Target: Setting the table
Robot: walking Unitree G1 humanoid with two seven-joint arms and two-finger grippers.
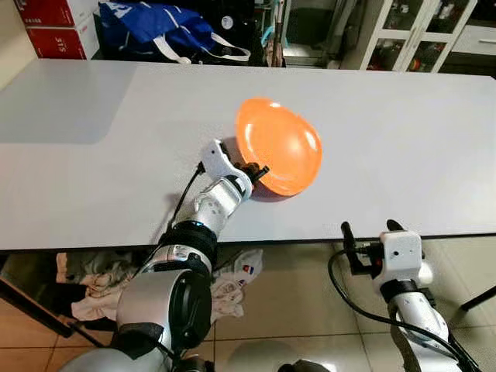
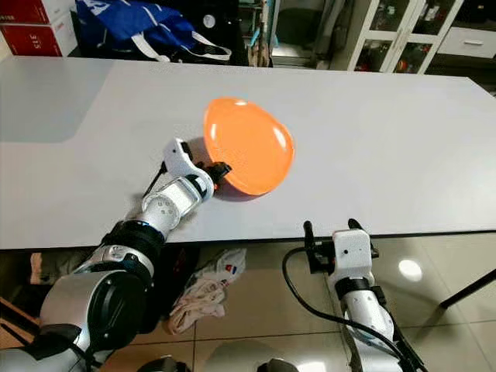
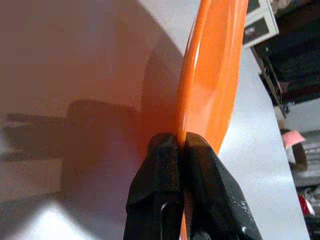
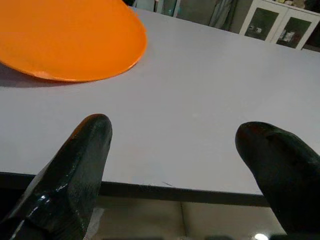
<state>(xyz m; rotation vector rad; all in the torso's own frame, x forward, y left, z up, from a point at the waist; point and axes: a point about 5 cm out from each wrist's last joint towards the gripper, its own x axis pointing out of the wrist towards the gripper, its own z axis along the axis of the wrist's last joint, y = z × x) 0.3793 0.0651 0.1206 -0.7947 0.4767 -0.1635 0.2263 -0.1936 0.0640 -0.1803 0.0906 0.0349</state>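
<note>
Left claw (image 1: 256, 172) clamped on orange plate (image 1: 279, 145) rim – plate tilted above white worktop (image 1: 403, 147). Right claw (image 4: 175, 165) released – off near edge.

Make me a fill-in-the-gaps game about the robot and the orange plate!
1. The left gripper is pinching the rim of the ____ plate.
2. The plate sits tilted on the ____ table.
3. The right gripper, near the table's front edge, has its fingers ____.
4. Behind the table's far edge lies a ____ bag with white handles.

Missing words: orange; white; open; blue
</note>
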